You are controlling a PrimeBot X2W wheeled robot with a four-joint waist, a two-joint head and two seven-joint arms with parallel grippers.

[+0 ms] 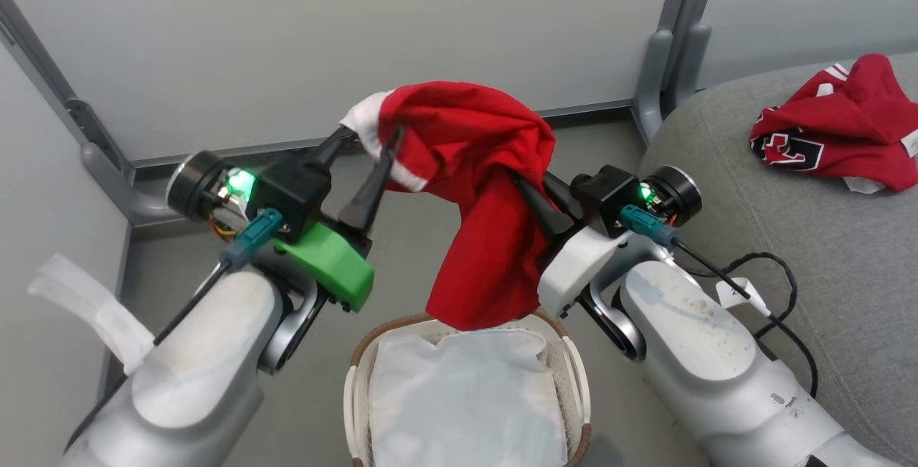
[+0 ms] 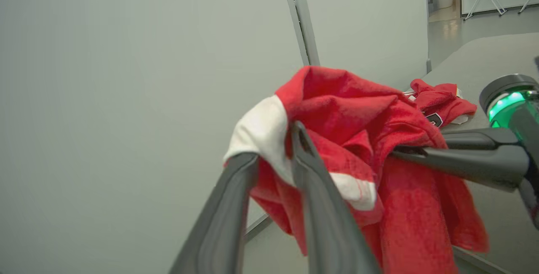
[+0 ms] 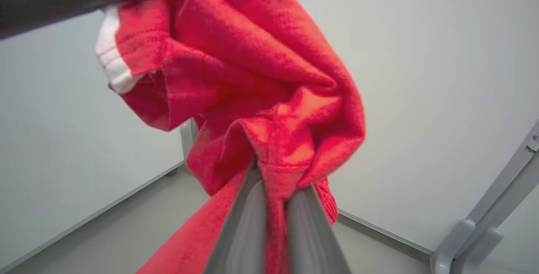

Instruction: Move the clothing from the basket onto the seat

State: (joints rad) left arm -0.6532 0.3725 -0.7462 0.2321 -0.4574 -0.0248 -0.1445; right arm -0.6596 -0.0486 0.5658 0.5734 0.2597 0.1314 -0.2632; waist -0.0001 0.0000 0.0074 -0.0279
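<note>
Two red garments are out of the basket (image 1: pixel 356 374). Lettered garment (image 1: pixel 839 130): lies crumpled on the grey seat (image 1: pixel 774 259), to the robot's right. Trimmed garment (image 1: pixel 473 166): suspended between both arms, its lower end hanging over the far rim of the basket above the white liner (image 1: pixel 466 395); contact with the rim cannot be confirmed. Right pincer (image 3: pixel 276 181): clamped together on a red fold. Left pincer (image 2: pixel 273 143): fingers apart, with the white hem draped across their tips.

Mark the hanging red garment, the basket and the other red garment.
hanging red garment (image 1: pixel 488 187), head view, middle of the hanging folds
basket (image 1: pixel 384 331), head view, brown woven rim
other red garment (image 1: pixel 850 123), head view, red upper folds
</note>
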